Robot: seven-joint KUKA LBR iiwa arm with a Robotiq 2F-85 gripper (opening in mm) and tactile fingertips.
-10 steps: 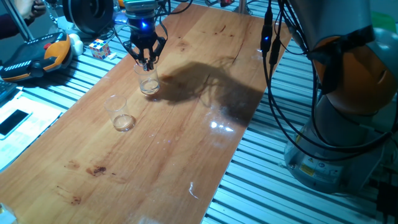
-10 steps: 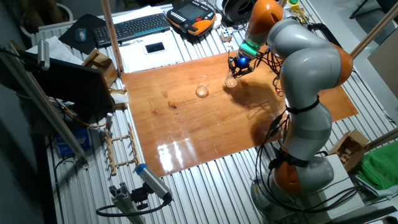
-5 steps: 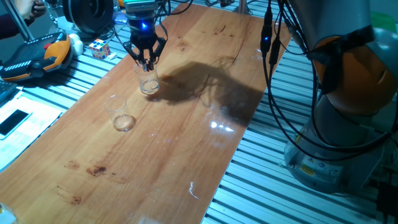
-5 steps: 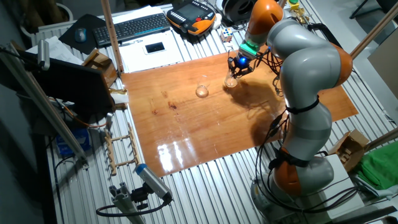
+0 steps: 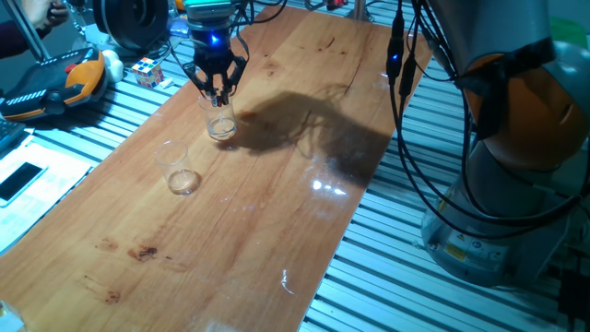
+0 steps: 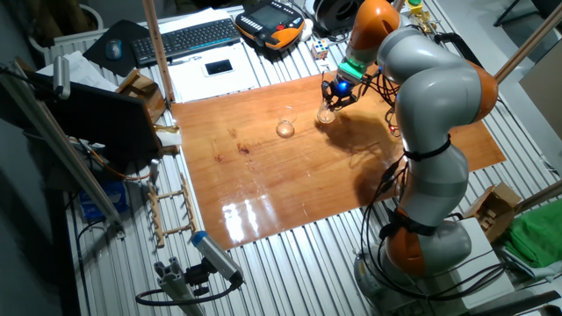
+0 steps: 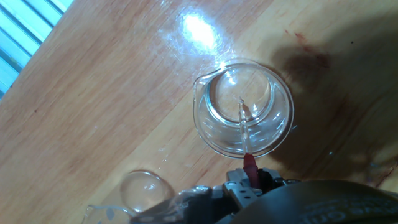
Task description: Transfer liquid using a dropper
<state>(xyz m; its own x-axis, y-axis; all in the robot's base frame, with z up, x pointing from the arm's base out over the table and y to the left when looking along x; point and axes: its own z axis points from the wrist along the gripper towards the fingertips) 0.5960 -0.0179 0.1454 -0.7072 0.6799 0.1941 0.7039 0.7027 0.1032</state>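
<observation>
Gripper (image 5: 218, 90) holding dropper (image 7: 244, 127), fingers hidden

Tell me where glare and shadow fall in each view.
One fixed view: white glare on the board, the arm's dark shadow beside the cup. Other fixed view: glare patch near the board's front edge. Hand view: bright hotspot above the cup, shadow at right; dropper sharp.

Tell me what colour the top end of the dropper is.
Red-pink, where the dropper meets the hand; the rest is clear. Hand view shows it best.
</observation>
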